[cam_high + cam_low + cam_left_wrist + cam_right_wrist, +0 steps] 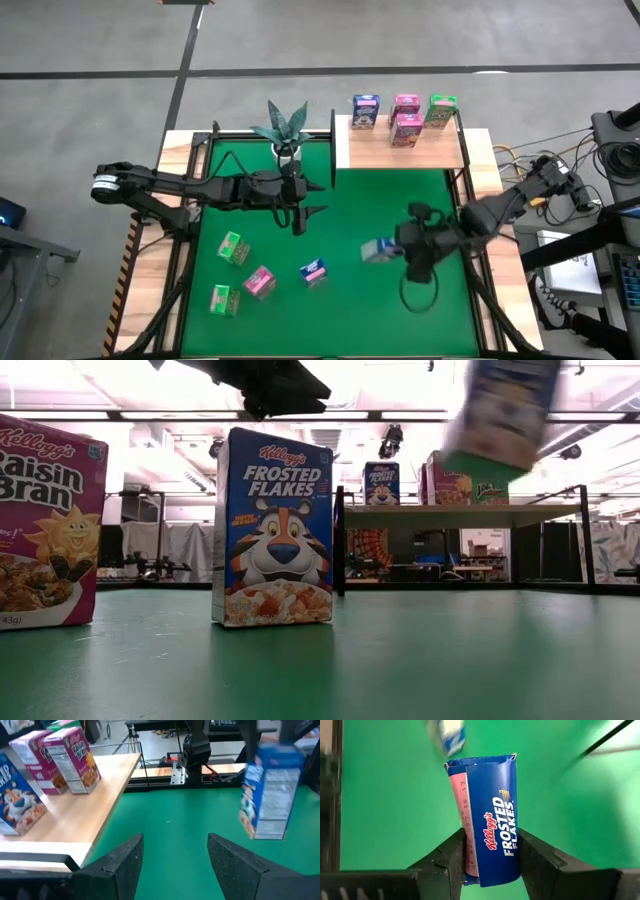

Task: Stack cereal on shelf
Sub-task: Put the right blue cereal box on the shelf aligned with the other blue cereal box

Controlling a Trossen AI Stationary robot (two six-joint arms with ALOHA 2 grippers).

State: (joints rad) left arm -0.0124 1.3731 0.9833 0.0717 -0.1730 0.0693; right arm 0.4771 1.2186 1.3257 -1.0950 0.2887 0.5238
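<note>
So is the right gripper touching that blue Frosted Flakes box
Touching. The right wrist view shows the right gripper with both fingers pressed against the blue box.

Probably a lab, concrete floor (pixel 300 40), cabled rigs (pixel 600 210)

four cereal boxes (pixel 405 115) stand on the shelf (pixel 400 153).

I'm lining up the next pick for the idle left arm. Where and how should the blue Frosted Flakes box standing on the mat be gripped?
A judgement: the blue box stands upright and apart from the pink box, so come straight down from above and close the left gripper across its narrow sides near the top. Its tall, flat faces suit a pinch there.
</note>
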